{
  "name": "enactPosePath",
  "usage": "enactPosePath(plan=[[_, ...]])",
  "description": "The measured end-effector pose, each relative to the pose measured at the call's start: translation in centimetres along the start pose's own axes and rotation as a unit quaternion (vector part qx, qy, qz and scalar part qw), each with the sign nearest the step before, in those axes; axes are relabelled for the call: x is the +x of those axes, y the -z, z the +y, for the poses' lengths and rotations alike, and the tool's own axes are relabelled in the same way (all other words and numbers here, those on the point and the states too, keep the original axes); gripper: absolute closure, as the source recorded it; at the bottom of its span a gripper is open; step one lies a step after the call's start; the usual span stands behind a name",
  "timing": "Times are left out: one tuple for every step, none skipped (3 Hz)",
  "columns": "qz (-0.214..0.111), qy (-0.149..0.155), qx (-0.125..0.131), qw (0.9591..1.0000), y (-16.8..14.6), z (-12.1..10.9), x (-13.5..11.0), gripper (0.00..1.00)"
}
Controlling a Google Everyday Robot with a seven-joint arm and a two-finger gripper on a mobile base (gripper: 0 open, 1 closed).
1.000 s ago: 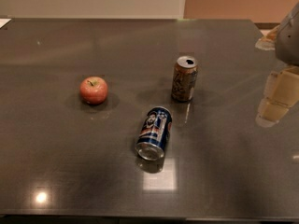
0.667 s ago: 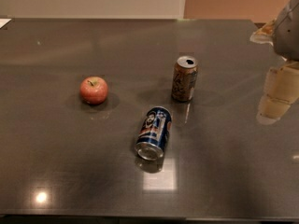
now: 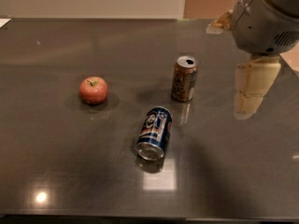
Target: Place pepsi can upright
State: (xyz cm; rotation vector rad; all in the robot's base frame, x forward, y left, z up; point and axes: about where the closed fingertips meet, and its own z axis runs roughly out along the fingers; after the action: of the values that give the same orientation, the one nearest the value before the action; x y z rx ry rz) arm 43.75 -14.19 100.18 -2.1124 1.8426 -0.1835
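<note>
Clearly the pepsi can [image 3: 154, 133] lies on its side mid-way across the table [image 3: 56, 171], its long axis running near-to-far. The gripper [image 3: 254, 90] hangs well apart, over to the right, spread fully open.

- The cream plastic gripper [image 3: 247, 104] hangs further left than before, over the right side of the dark glossy bench [image 3: 70, 171].
- More of the rounded grey arm housing [image 3: 268, 22] shows.

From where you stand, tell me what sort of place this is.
Likely an office break room or kitchen: a dark glossy table carries snacks, namely an apple, an upright brown-gold can and the pepsi can lying on its side. The robot's tool hangs above the table's right side.
</note>
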Motion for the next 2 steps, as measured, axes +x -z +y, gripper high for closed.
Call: enactPosePath(plan=[[-0.011, 0.07, -0.009, 0.9974, -1.6, -0.5, -2.7, 0.0], [-0.011, 0.135, -0.025, 0.9905, -3.7, -0.7, -4.7, 0.0]])
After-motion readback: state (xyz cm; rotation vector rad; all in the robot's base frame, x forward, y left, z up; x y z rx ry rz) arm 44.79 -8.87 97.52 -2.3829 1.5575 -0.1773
